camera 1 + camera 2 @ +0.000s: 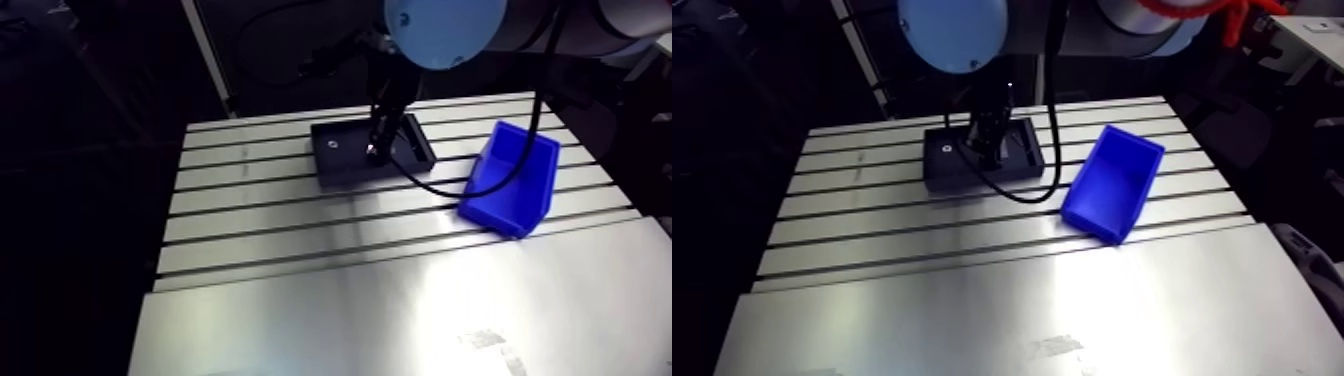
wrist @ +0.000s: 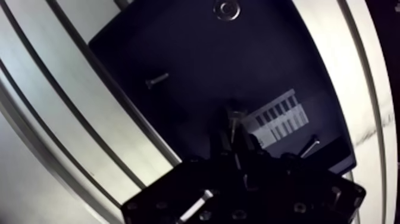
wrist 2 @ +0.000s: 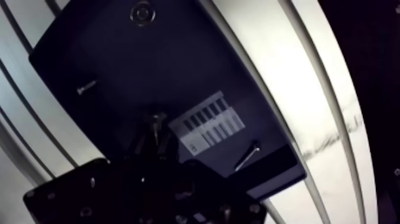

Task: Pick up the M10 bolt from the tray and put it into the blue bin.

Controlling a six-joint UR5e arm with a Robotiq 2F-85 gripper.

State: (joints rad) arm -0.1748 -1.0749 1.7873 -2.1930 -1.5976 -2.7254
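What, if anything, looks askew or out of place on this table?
The blue bin sits turned at an angle to the slots of the table, while the black tray lies roughly square with them. Nothing looks spilled or damaged.

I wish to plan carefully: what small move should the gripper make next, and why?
Probably a short, straight lift to test the hold. The gripper is down in the tray with a bolt at its tip; whether it is clamped I cannot tell. The blue bin stands beside the tray.
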